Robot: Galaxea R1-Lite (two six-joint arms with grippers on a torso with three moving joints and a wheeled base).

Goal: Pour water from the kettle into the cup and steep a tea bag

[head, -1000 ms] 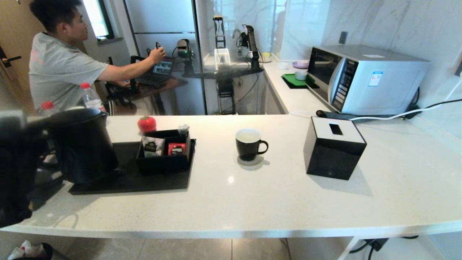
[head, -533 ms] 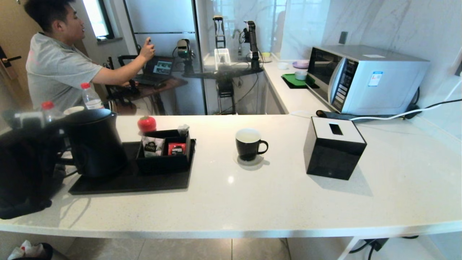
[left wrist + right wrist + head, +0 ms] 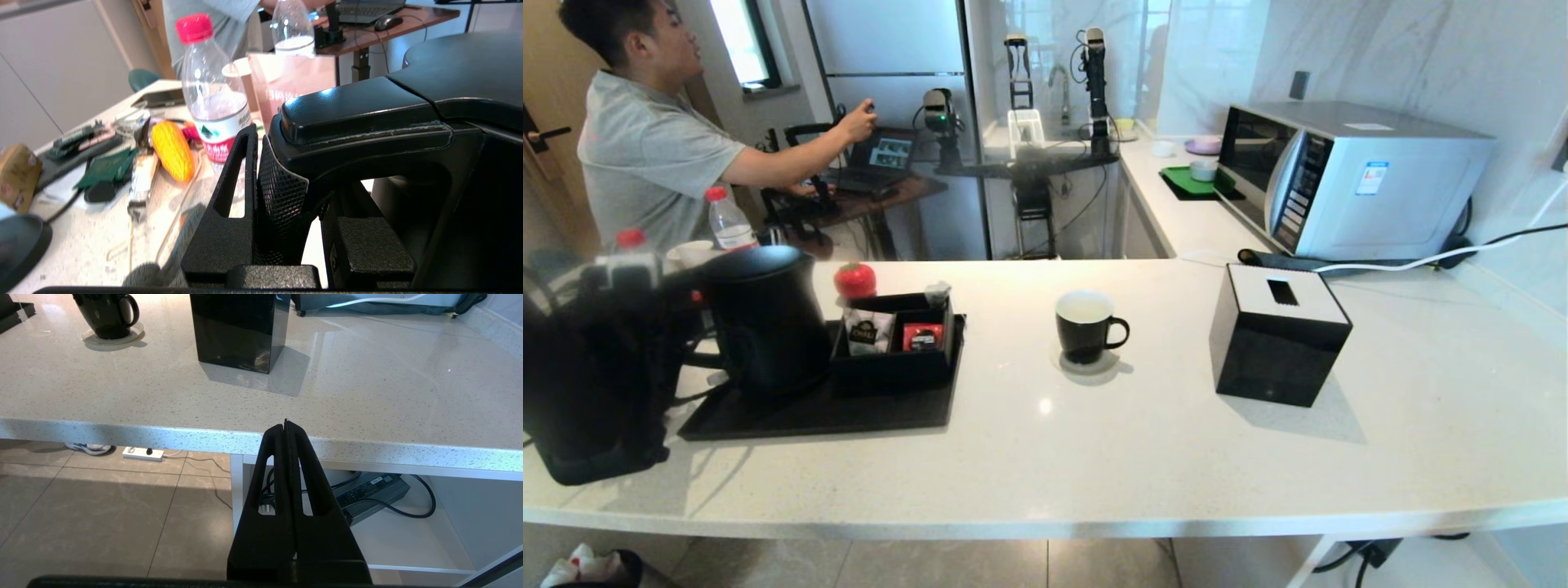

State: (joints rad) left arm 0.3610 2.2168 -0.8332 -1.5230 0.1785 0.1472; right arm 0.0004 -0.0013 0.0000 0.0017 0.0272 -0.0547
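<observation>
Kettle [image 3: 768, 318]: matte black, upright, lid on, over the left part of the black tray [image 3: 866, 412], which lies near the counter's left end. Whether its base touches the tray cannot be told from the head view. Handle faces the counter's left end. In the left wrist view the handle [image 3: 367, 118] runs across, with one mesh-padded finger [image 3: 282, 204] pressed against its outer side and the other finger on the far side of it.

Left gripper [image 3: 304, 212]: clamped on the kettle handle, at the counter's left end; the arm's dark bulk covers the near-left corner in the head view.

Cup [image 3: 1085, 326]: black mug, white inside, near the counter's middle on a pale round coaster [image 3: 1088, 365], handle toward the right end. Well apart from the kettle. Contents not readable.

Tea bag: not made out with certainty. A black divided box [image 3: 894, 343] stands on the tray, just beside the kettle on its right, holding a white sachet [image 3: 869, 333] and a red sachet [image 3: 922, 335].

Right gripper [image 3: 285, 428]: fingers pressed together, nothing between them, hanging below and in front of the counter's front edge, toward its right part; not visible in the head view.

Farther out: black tissue box [image 3: 1278, 335] with white top, right of the cup; microwave [image 3: 1347, 175] at the far right corner; red-capped bottle [image 3: 212, 94] and a yellow corn cob [image 3: 173, 151] beyond the left end; a person [image 3: 654, 155] seated behind the counter.
</observation>
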